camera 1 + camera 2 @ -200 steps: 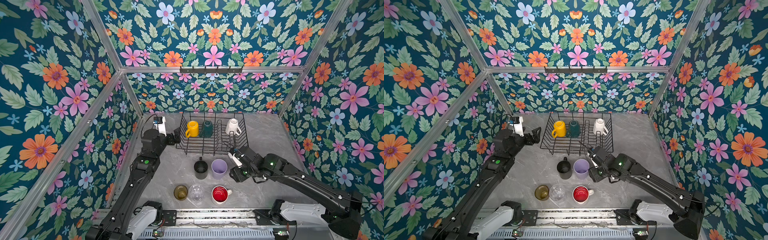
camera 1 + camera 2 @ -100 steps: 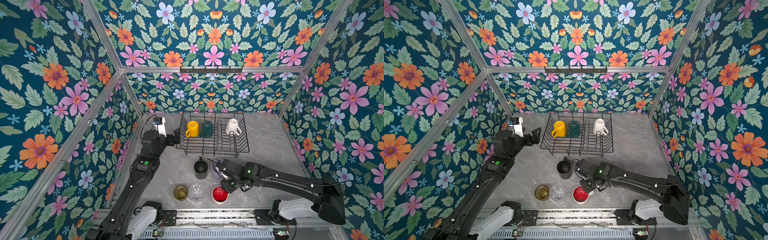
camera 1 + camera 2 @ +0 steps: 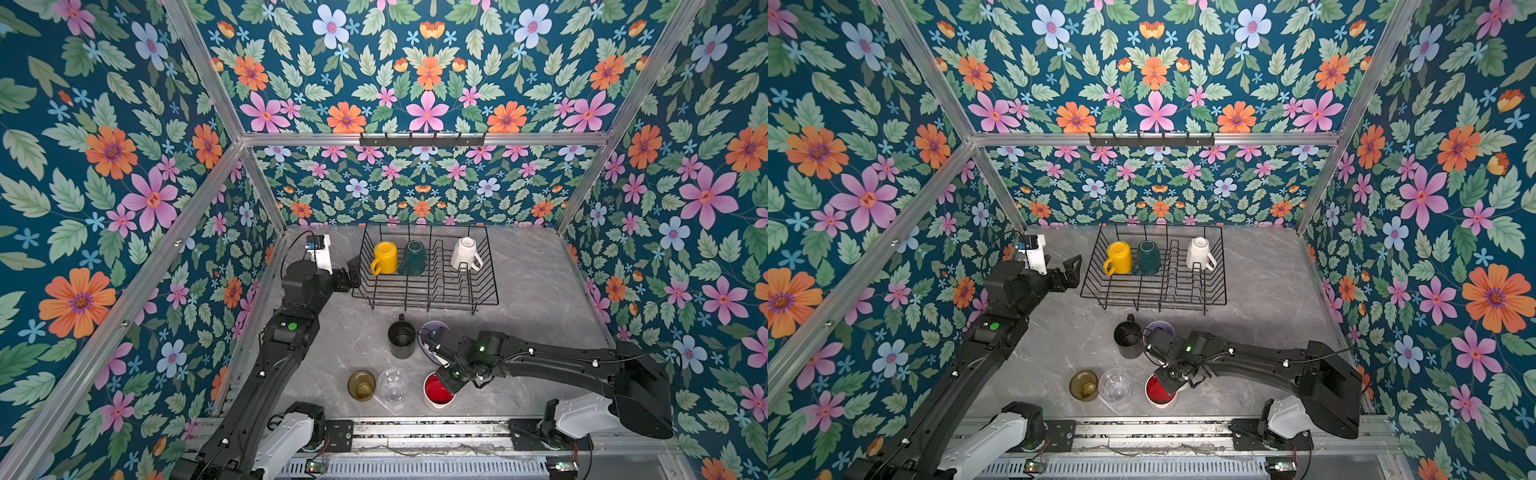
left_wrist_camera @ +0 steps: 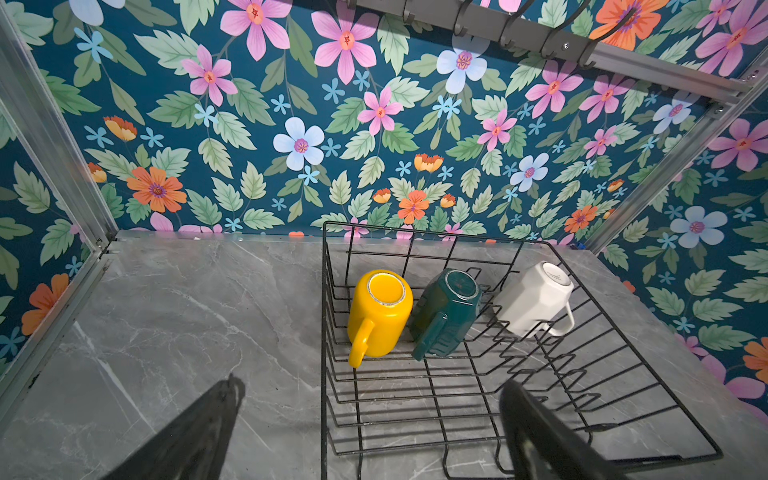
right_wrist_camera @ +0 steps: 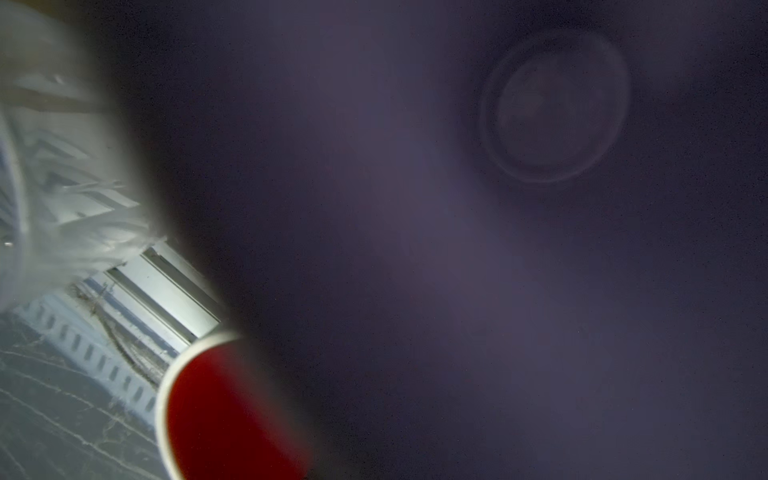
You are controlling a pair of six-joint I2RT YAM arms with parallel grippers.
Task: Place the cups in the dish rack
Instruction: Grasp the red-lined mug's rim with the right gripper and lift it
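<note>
Right gripper (image 3: 451, 379) sits at the rim of the red-lined white mug (image 3: 435, 395); I can't tell whether it is clamped on the wall, since a dark blur fills most of the right wrist view.

Mug stands upright on the table (image 3: 540, 291) by the front edge, just beside the clear glass (image 3: 392, 385) and well apart from the dish rack (image 3: 424, 300). I read it as glazed ceramic: stiff, slick, fairly heavy for a rim pinch, and liable to chip on wire. Best hold, I judge, is one finger inside and one outside the wall, seated deep; the handle is hidden under the gripper. Clear glass looks light and easy to knock. Left gripper (image 3: 353, 270) hangs beside the rack, jaws wide apart, empty.
</note>
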